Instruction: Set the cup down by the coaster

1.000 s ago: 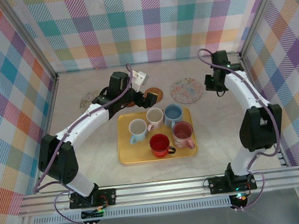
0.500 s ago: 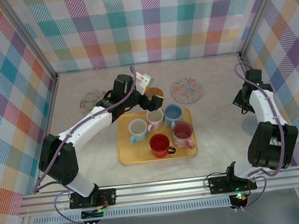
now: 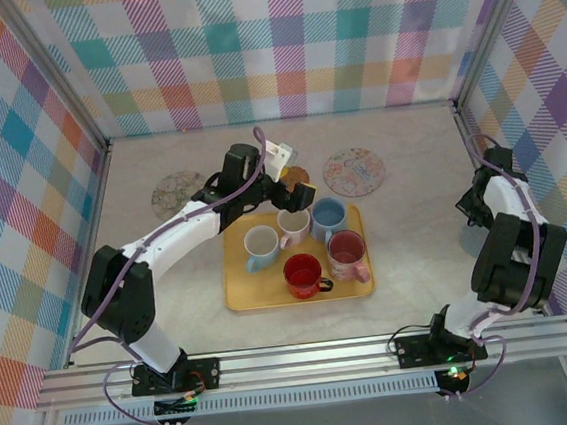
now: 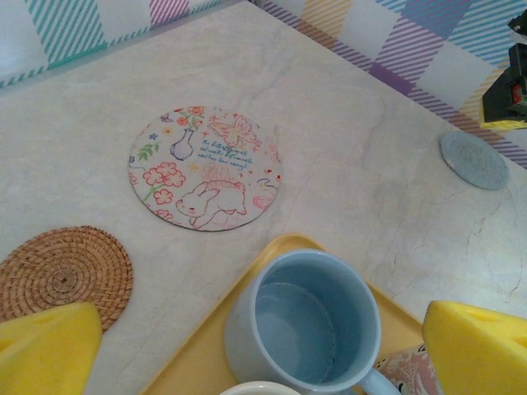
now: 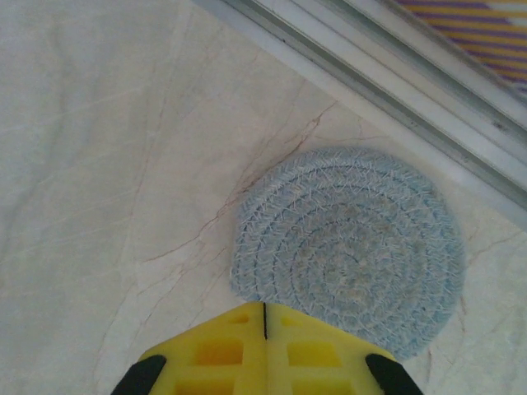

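Observation:
Several cups stand on a yellow tray [image 3: 239, 295]: a blue cup [image 3: 328, 214], a cream one [image 3: 292, 222], a white one [image 3: 261, 245], a red one [image 3: 303, 274] and a pink patterned one [image 3: 348, 251]. My left gripper [image 3: 299, 195] hangs open over the tray's far edge. In the left wrist view the blue cup [image 4: 313, 321] sits between its yellow fingertips [image 4: 45, 350], untouched. My right gripper [image 5: 263, 317] is shut on nothing, just above a blue-grey woven coaster [image 5: 354, 247] by the right wall.
A flowered round coaster [image 4: 206, 167] and a brown wicker coaster [image 4: 62, 276] lie just beyond the tray. Another patterned coaster [image 3: 176, 191] lies at far left. The blue-grey coaster [image 4: 473, 160] sits close to the wall rail [image 5: 370, 66].
My right arm swung from beside the flowered coaster out to the right wall and its jaws closed. My left gripper shifted right, from the wicker coaster toward the blue cup.

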